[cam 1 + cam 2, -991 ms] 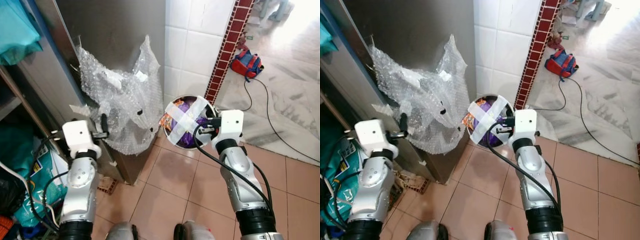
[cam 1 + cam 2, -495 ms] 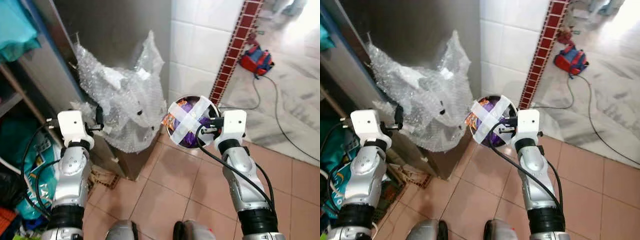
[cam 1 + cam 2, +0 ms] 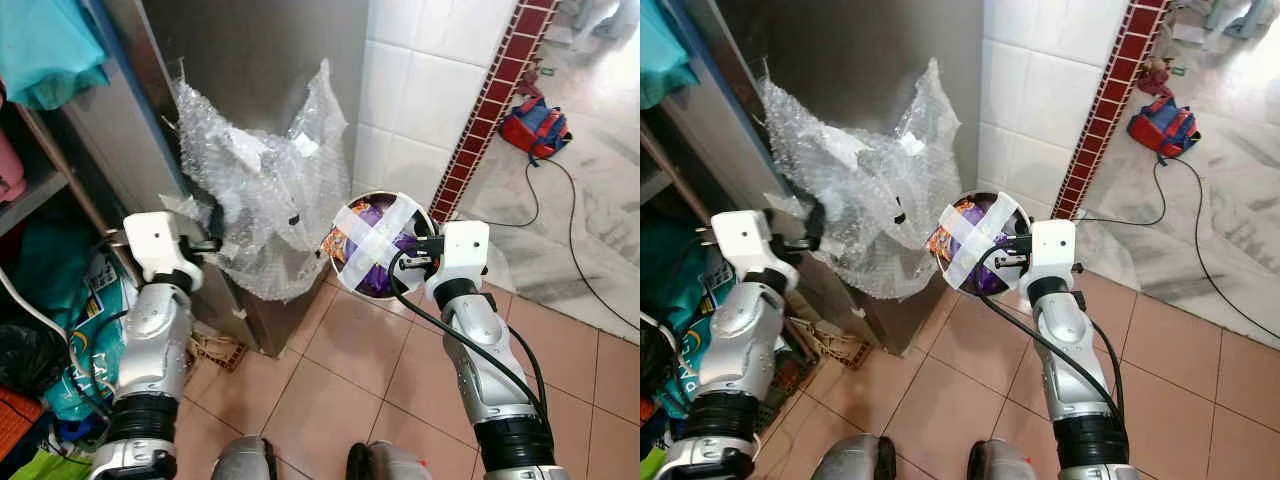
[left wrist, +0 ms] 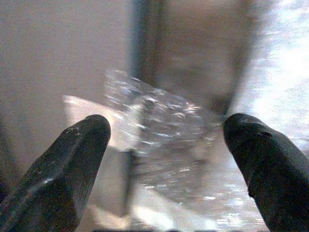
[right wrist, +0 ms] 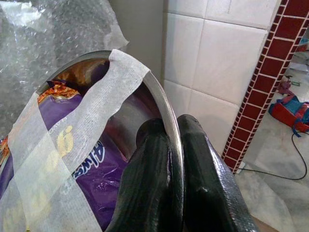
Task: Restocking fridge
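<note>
A steel bowl holds purple snack packets, with two strips of white tape crossed over its mouth. My right gripper is shut on the bowl's rim and holds it beside the fridge. The fridge is a tall steel cabinet whose side is draped in bubble wrap. My left gripper is raised against the wrap at the fridge's left edge. In the left wrist view its fingers stand open with crumpled wrap between them.
A white tiled wall with a red brick column stands right of the fridge. A red and blue bag with a black cable lies on the marble floor. Shelves with teal cloth and bags are at my left.
The view has swung slightly, bringing the fridge and shelves closer on the left. My left gripper has risen toward the bubble wrap. The bowl stays held in my right gripper.
</note>
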Motion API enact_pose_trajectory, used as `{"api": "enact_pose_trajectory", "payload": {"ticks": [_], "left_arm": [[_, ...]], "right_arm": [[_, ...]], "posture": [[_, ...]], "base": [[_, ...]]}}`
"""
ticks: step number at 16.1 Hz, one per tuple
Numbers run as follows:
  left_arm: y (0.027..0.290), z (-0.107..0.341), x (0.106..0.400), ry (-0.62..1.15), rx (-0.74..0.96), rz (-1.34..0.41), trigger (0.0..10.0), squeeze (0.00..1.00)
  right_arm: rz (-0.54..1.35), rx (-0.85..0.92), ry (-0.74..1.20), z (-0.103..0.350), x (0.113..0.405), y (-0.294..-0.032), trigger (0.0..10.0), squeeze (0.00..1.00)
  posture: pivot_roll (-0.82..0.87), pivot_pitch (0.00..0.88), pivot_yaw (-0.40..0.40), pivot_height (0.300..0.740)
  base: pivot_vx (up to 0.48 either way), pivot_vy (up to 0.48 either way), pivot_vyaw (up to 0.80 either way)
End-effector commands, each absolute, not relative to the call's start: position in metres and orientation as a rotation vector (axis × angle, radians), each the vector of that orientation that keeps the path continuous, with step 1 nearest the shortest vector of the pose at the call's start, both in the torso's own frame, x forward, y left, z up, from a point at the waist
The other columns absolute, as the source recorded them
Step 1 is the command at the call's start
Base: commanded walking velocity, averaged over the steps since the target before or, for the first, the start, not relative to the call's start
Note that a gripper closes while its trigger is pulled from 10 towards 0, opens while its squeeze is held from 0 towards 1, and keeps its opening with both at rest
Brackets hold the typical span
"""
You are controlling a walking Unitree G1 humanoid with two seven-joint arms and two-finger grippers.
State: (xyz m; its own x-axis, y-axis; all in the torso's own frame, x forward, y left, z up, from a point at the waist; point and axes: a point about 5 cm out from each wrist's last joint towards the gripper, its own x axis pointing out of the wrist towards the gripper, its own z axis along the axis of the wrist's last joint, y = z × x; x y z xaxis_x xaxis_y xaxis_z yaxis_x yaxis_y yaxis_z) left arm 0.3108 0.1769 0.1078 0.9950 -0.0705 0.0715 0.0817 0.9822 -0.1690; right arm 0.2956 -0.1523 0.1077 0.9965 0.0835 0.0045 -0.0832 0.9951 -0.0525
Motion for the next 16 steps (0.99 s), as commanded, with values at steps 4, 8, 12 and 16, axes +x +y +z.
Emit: {"api": "enact_pose_trajectory", "payload": {"ticks": [4,8,12,16], "left_arm": [[0.172,0.122,0.312,-0.126,-0.157,-0.135,10.0,0.0],[0.19,0.129,0.317,-0.162,-0.109,-0.071,10.0,0.0],[0.191,0.137,0.333,-0.157,-0.104,-0.106,10.0,0.0],[0.181,0.143,0.342,-0.164,-0.125,-0.169,10.0,0.0]], "right_arm": [[0.082,-0.057,-0.033,0.114,0.297,-0.153,10.0,0.0],[0.087,-0.056,-0.031,0.114,0.297,-0.152,10.0,0.0],[0.081,-0.058,-0.039,0.115,0.298,-0.152,10.0,0.0],[0.088,-0.067,-0.055,0.118,0.298,-0.15,10.0,0.0]], "posture": [[0.02,0.098,0.016,0.74],[0.02,0.095,0.016,0.74],[0.01,0.089,0.014,0.74],[0.01,0.088,0.016,0.74]], "base": [[0.0,0.0,0.0],[0.0,0.0,0.0],[0.0,0.0,0.0],[0.0,0.0,0.0]]}}
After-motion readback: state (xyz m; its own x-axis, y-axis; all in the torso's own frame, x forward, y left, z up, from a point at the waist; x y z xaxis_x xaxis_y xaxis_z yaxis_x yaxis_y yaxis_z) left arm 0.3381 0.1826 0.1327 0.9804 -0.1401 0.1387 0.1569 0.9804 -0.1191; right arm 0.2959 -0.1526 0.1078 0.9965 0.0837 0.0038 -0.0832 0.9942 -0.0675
